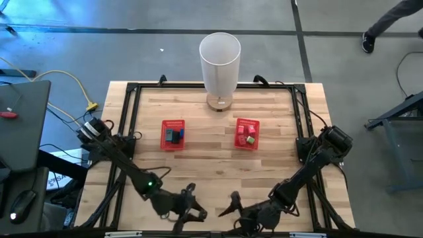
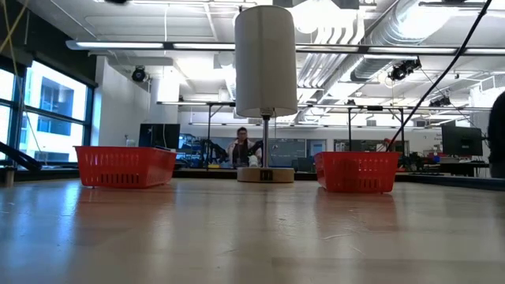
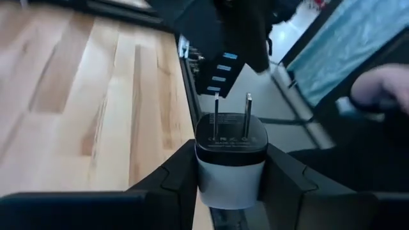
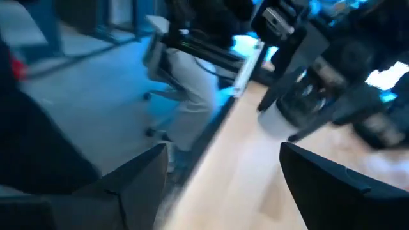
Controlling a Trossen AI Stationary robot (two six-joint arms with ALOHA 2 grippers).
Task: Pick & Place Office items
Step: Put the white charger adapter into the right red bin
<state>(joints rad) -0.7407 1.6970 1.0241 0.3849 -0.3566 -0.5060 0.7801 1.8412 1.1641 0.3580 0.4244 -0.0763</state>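
Observation:
My left gripper (image 1: 195,211) hovers over the table's near edge, left of centre, shut on a small plug adapter (image 3: 230,160) with a white body, a black face and two metal prongs. My right gripper (image 1: 229,205) faces it close by from the right, open with nothing between its fingers (image 4: 223,185). More office items lie in two red mesh baskets: blue and dark ones in the left basket (image 1: 174,135), pink, green and white ones in the right basket (image 1: 247,133). Neither gripper shows in the low view. My left gripper pinches the adapter's white body by its two opposite sides (image 3: 203,182) between its two fingers (image 3: 172,185). The fingers come nearly level from the table's left. The black face and the prongs (image 3: 231,115) point away from the gripper, past the fingertips. The adapter is clear of the table.
A tall white cylinder (image 1: 219,59) on a round wooden base stands at the middle of the far edge, between and behind the baskets. A black frame (image 1: 132,92) runs around the tabletop. Bare wood (image 1: 211,168) lies between the baskets and the grippers. A person (image 2: 242,147) sits far behind.

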